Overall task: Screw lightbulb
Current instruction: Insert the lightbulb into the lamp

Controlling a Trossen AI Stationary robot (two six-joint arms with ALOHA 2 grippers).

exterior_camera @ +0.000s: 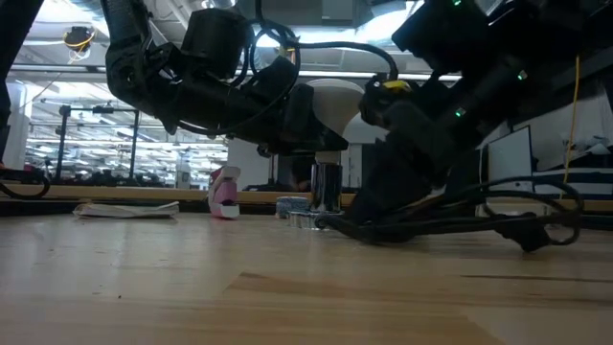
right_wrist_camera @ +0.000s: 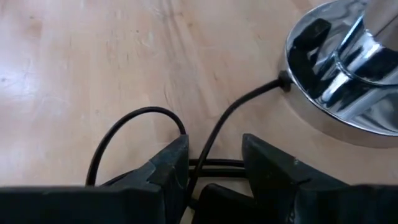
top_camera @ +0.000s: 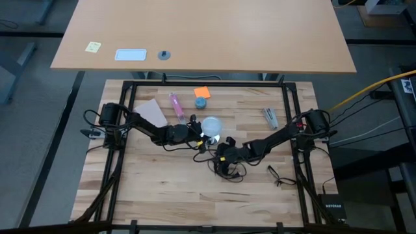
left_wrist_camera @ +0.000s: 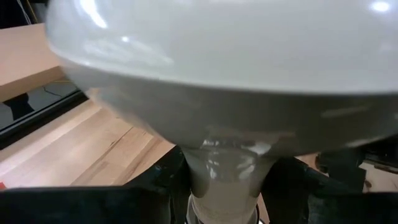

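Observation:
The frosted white lightbulb (top_camera: 211, 125) stands upright at the table's middle, its globe (exterior_camera: 330, 107) above the chrome socket stem (exterior_camera: 326, 187) of the shiny lamp base (right_wrist_camera: 348, 81). My left gripper (top_camera: 198, 134) reaches in from the table's left and is shut on the bulb; in its wrist view the globe (left_wrist_camera: 224, 62) fills the top. My right gripper (top_camera: 221, 155) is open just near of the base, tilted down at the table. Its fingers stand on either side of the lamp's black cord (right_wrist_camera: 214, 163). My left gripper pinches the bulb's narrow neck (left_wrist_camera: 227, 168), just under the globe, between its two fingers (left_wrist_camera: 155, 183). The fingers come nearly level from the table's left. The bulb stands upright, globe up, over the socket stem; whether its lower end sits in the socket is hidden. My right gripper has the cord running through its gap; whether a finger touches it I cannot tell.
The cord loops on the wood near of the base (top_camera: 229, 172). Behind the bulb lie a pink tube (top_camera: 175, 103), a small blue round object (top_camera: 201, 103), an orange note (top_camera: 202, 91) and a paper sheet (top_camera: 151, 112). At the right lie a metal piece (top_camera: 271, 117) and a small black item (top_camera: 276, 174).

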